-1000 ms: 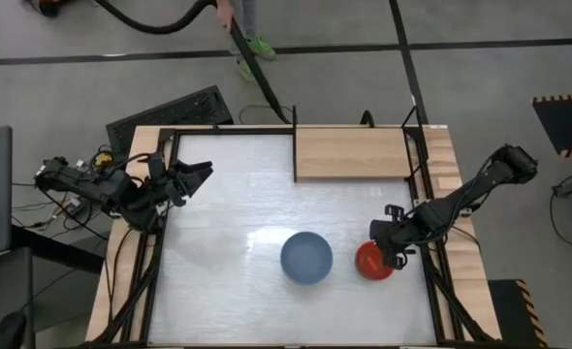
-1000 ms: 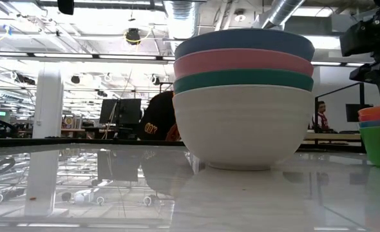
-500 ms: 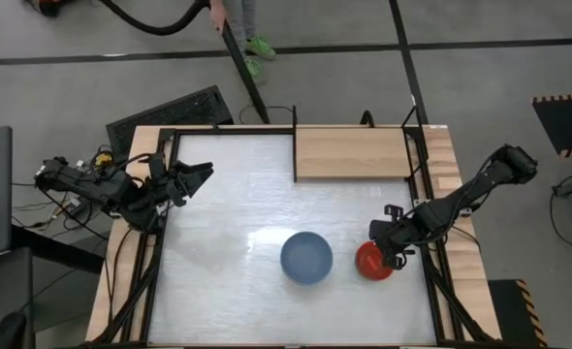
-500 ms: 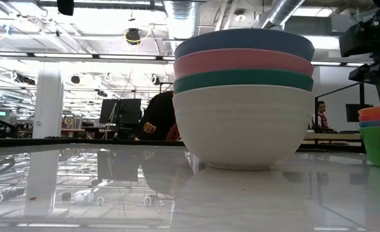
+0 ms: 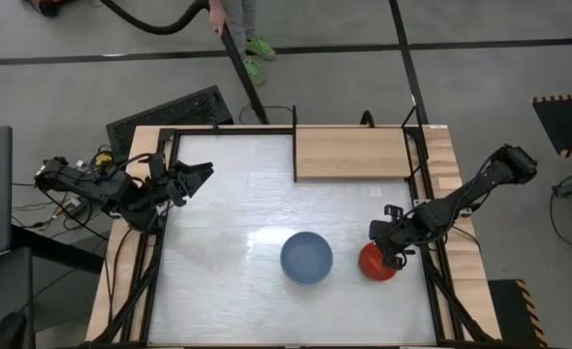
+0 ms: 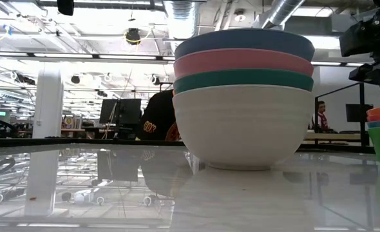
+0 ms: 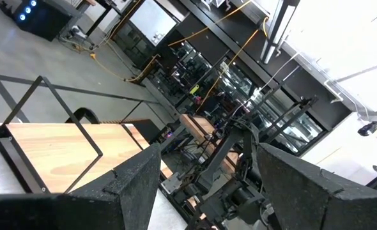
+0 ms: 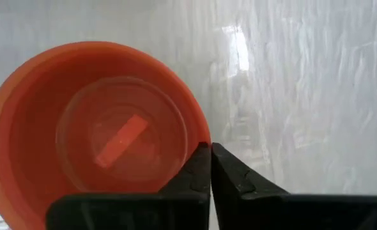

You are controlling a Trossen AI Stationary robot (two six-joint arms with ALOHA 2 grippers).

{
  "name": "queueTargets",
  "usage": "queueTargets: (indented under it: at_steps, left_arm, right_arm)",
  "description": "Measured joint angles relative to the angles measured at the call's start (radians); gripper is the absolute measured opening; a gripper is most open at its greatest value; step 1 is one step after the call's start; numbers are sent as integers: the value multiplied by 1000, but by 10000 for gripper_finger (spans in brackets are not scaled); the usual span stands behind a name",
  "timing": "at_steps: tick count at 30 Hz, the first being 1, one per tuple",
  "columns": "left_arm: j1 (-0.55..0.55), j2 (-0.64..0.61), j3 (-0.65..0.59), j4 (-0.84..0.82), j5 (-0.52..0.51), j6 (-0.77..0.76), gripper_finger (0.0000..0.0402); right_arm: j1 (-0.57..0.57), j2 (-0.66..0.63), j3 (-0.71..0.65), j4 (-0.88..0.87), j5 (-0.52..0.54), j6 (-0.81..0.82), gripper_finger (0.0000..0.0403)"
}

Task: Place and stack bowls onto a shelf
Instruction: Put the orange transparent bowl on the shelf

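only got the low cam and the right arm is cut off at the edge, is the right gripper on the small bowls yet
observer: the right gripper is shut, tips meeting at the red bowl rim; can't tell if the rim is pinched.
operator: anything on the shelf
observer: no, the shelf plank is bare.
operator: left arm
observer: the left gripper is parked open on the left, far from the bowls.
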Motion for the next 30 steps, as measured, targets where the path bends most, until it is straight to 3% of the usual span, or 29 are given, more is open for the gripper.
queueTargets:
  at_steps: [9,27,30]
  left_arm:
    - [0,0,0,0,0,0,245]
    - [0,0,0,0,8,-9,245]
    - [0,0,0,1,8,-13,245]
  right_arm:
    - [-21,-2,7,-8,-30,19,17]
    - [-21,-3,153,-47,-19,25,17]
    - [-48,0,169,-89,-88,34,17]
